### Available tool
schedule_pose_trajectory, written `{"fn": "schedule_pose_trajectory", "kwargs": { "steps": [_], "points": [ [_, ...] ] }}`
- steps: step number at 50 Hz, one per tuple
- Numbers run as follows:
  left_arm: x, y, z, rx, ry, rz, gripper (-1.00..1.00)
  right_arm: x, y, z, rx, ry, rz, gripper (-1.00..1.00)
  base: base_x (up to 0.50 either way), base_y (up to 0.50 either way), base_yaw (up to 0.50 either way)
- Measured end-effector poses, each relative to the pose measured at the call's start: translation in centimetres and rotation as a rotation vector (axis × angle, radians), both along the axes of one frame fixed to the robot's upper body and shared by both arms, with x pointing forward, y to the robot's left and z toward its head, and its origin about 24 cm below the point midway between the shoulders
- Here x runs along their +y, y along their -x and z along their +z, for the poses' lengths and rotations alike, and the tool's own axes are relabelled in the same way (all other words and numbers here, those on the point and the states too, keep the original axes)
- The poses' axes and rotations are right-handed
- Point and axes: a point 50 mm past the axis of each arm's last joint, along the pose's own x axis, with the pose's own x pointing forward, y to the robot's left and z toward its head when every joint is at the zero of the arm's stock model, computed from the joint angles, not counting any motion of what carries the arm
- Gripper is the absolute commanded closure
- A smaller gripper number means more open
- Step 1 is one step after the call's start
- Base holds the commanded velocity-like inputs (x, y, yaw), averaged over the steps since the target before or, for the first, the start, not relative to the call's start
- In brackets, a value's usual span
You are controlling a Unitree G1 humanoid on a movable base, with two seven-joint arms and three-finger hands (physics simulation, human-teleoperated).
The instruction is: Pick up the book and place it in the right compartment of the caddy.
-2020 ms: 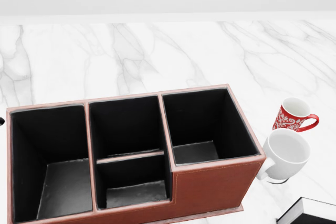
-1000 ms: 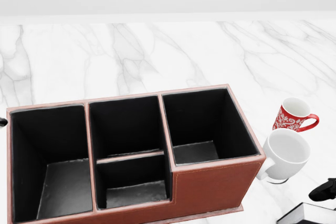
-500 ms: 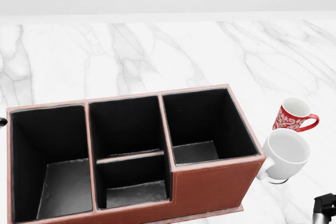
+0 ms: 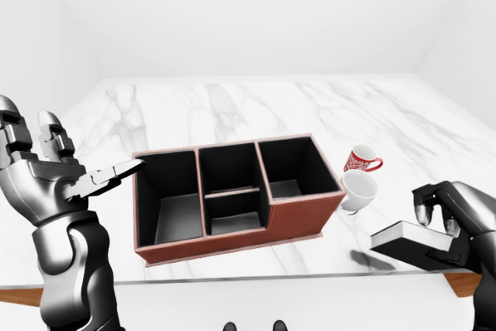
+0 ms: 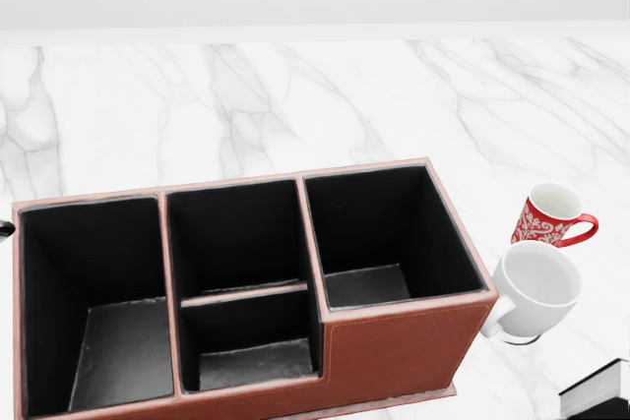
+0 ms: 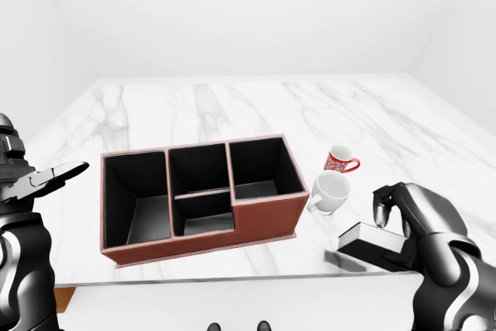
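Observation:
The book (image 4: pixel 409 241), dark-covered with a white page edge, hangs tilted just above the marble table near its bottom right edge, casting a shadow below. My right hand (image 4: pixel 435 224) is shut on it, fingers curled over its top. Only one corner of the book (image 5: pixel 602 390) shows in the head view. The red-brown caddy (image 4: pixel 305 215) stands mid-table with black-lined compartments; its right compartment (image 4: pixel 298 170) holds nothing. My left hand (image 4: pixel 87 181) is raised and open, left of the caddy and apart from it.
A red patterned mug (image 4: pixel 361 160) and a white mug (image 4: pixel 357 191) lie between the caddy's right end and the book. The table's near edge (image 4: pixel 256 278) runs along the bottom of the eye views.
In the head view my right hand came in at the bottom right and closed on the book; the book now sits tilted and further right, with its page edge showing.

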Motion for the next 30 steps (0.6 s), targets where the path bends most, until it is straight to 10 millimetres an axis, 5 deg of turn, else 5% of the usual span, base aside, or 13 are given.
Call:
{"fn": "schedule_pose_trajectory", "kwargs": {
  "steps": [30],
  "points": [
    [0.0,0.1,0.1,-0.005,-0.001,0.000,-1.00,2.1,-1.3,10.4,-0.313,0.375,0.048,1.00,0.00,0.00,0.00]
  ]
}}
